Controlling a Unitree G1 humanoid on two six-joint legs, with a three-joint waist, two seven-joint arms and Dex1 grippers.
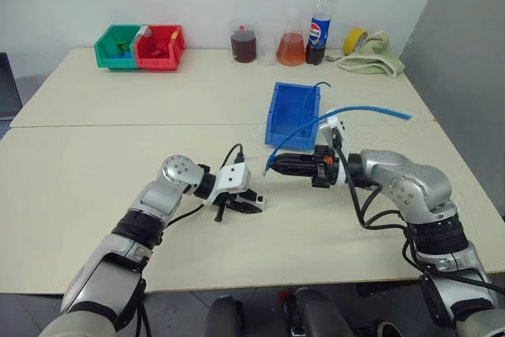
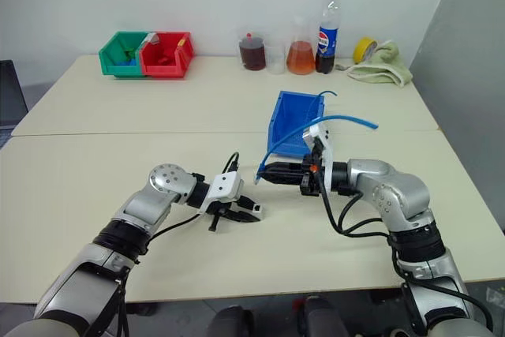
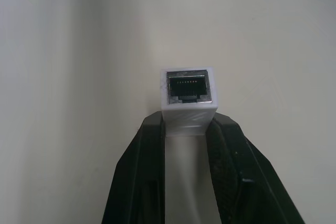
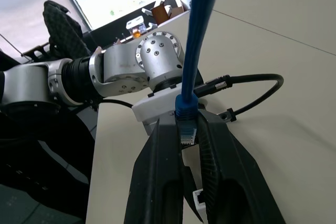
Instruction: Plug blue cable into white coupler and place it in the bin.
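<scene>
Cable (image 1: 316, 122) plug pinched in right gripper (image 1: 272, 166), rest arcing up over the bin (image 1: 295, 116) just beyond. Coupler (image 3: 188, 93) clamped in left gripper (image 1: 256, 201), socket outward, just left of the plug, small gap between. Bare table (image 1: 95, 187) near and left.

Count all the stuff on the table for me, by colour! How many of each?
Blue: 3, bin and two cables
Green: 1, bin
Red: 1, bin
White: 1, coupler
Yellow: 1, tape roll
Pale green: 1, cloth
Clear: 3, beakers with dark red, no and orange liquid
Dark: 1, cola bottle
Total: 12
</scene>
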